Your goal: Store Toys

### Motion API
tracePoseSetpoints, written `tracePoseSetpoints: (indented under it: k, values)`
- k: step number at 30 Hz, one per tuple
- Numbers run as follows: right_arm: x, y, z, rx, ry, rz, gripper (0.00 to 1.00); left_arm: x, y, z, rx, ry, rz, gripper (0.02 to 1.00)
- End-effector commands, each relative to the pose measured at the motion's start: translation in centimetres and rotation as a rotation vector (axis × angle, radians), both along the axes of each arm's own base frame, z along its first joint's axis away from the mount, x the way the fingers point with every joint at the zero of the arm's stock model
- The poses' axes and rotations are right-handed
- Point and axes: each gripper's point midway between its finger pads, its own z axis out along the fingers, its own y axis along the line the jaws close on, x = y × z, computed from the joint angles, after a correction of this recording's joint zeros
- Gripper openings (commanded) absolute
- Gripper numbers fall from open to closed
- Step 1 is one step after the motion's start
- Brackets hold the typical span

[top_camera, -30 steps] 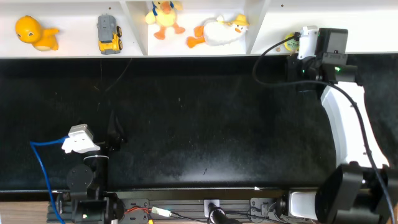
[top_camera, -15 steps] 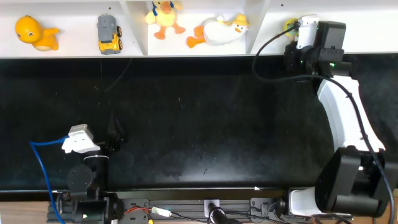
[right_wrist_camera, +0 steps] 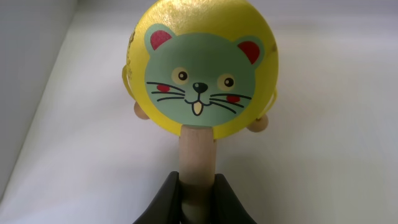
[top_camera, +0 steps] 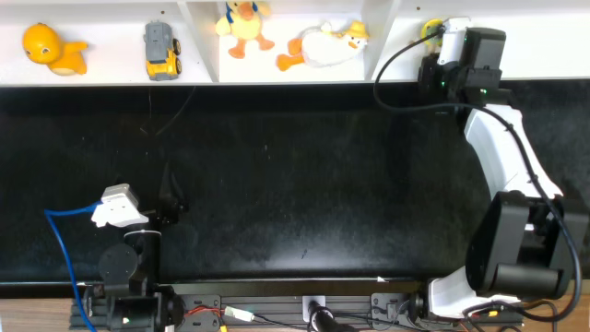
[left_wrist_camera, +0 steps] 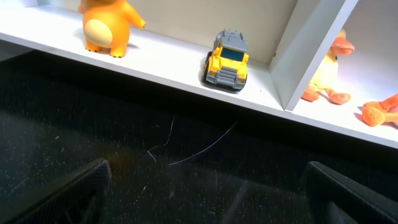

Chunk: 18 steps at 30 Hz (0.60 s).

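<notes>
Two arms stand at a black mat [top_camera: 295,184], with a white shelf [top_camera: 111,78] running along its far edge. The right gripper [right_wrist_camera: 198,196] is in the shelf's right-hand compartment, its jaws closed tight on the wooden handle of a yellow rattle [right_wrist_camera: 202,68]. The rattle's round head carries a green cat face and has a small wooden bead at each side. The head hangs over the compartment's white floor, near the left wall, but whether it touches the floor cannot be told. From above, the rattle shows as a patch of yellow just beyond the right wrist. The left gripper [left_wrist_camera: 211,193] is low over the mat at the near left, well apart from the shelf, with its jaws spread wide and nothing between them. In the left compartment an orange dinosaur-like figure and a toy truck [top_camera: 162,51] stand side by side without touching. Past a white divider [left_wrist_camera: 311,50], the middle compartment holds a plush duck [top_camera: 243,28] sitting upright and a white plush bird [top_camera: 324,46] lying on its side next to it.
</notes>
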Motion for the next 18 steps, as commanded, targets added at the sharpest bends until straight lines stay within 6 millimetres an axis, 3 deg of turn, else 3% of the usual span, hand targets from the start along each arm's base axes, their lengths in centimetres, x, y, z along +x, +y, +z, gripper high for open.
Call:
tracePoseSetpoints:
  k: [1,12,15,16,18]
  values:
    - [0.5,0.4,-0.4,0.063,-0.002,-0.034,0.045,0.0,-0.3,0.1,0.022,-0.005,-0.017,0.998]
    - [1.1,2.4,-1.7,0.061,0.004,0.004,0.045,0.0,-0.3,0.1,0.022,-0.005,-0.018,0.998]
    - [1.1,2.5,-1.8,0.061,0.006,0.006,0.163,0.0,-0.3,0.1,0.022,-0.005,-0.018,0.998]
    - [1.1,2.5,-1.8,0.061,0.006,0.006,0.251,0.0,-0.3,0.1,0.022,-0.006,-0.018,0.998]
    - [1.1,2.5,-1.8,0.061,0.006,0.006,0.595,0.0,-0.3,0.1,0.022,-0.005,-0.018,0.998]
